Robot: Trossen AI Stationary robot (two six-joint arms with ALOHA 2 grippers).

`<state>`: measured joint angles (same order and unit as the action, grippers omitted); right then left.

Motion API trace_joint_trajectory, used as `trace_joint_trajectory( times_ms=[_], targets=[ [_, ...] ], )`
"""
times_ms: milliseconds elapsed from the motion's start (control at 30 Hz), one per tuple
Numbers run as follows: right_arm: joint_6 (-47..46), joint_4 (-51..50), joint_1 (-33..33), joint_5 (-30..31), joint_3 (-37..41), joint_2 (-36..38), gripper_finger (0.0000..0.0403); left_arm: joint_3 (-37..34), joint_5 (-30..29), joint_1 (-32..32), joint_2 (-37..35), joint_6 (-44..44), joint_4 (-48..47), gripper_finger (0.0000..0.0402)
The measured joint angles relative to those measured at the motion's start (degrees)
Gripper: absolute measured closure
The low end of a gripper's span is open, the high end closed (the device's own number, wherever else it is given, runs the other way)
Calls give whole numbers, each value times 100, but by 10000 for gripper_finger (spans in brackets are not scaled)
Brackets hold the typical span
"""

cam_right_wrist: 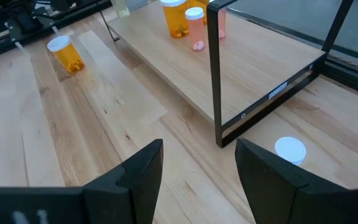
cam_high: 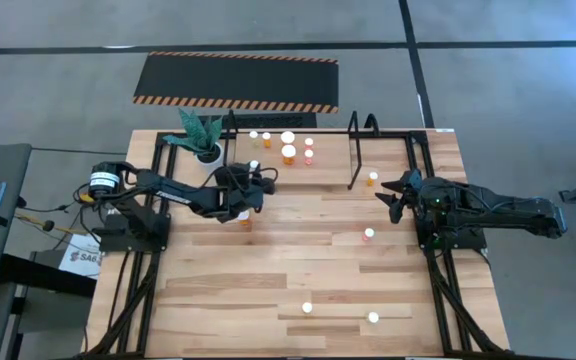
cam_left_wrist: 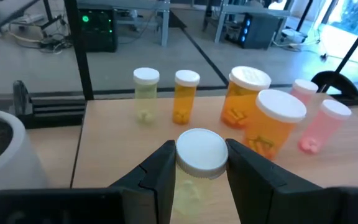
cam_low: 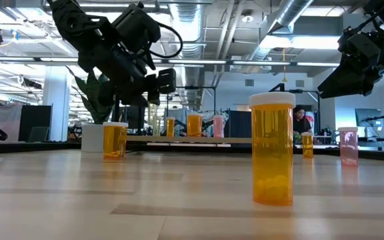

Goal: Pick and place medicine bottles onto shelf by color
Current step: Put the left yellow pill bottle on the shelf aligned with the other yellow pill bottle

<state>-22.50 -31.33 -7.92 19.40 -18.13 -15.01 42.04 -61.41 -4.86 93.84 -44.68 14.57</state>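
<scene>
Left gripper (cam_left_wrist: 199,171): pinching a pale yellow bottle (cam_left_wrist: 197,165) by its white cap, held over the shelf's left part.
Right gripper (cam_right_wrist: 197,168): fingers spread, holding nothing; arm waits at the table's 3 o'clock side.

High view: shelf (cam_high: 328,155) lies at 12 o'clock on the table (cam_high: 268,290). Left gripper (cam_high: 251,180) sits at its 7 o'clock corner, beside the potted plant (cam_high: 200,135). Six bottles stand on the shelf board. Loose bottles: one orange (cam_high: 372,178) just off the shelf's right hoop, one pink (cam_high: 369,234) at 4 o'clock of table centre, two (cam_high: 307,308) (cam_high: 373,318) near the 6 o'clock edge, and one partly hidden under the left arm.

Low view: large orange bottle (cam_low: 272,148) close to the camera; a pink one (cam_low: 348,145) and a small orange one (cam_low: 307,144) farther off; shelf row behind.

Left wrist view: shelf holds one yellow (cam_left_wrist: 146,94), three orange, two pink (cam_left_wrist: 325,126), grouped by colour.

Right wrist view: white cap (cam_right_wrist: 289,149) just beside the shelf's black hoop (cam_right_wrist: 214,74).

Progress, judged: roughly half done; held bottle likely belongs next to the yellow one; about five more to go.
</scene>
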Motion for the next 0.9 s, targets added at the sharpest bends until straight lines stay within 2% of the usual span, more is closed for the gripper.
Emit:
trace_joint_trajectory(
  times_ms=[233, 533, 900],
  targets=[
    [-2, 0, 0, 0, 0, 1, 178, 1, -61, 23, 16, -69, 2, 288],
    [-1, -1, -2, 0, 2, -1, 178, 94, -389, 248, 748, -55, 566, 288],
    [-2, 2, -2, 0, 2, -1, 178, 156, -362, 249, 812, 174, 575, 288]
  ],
)
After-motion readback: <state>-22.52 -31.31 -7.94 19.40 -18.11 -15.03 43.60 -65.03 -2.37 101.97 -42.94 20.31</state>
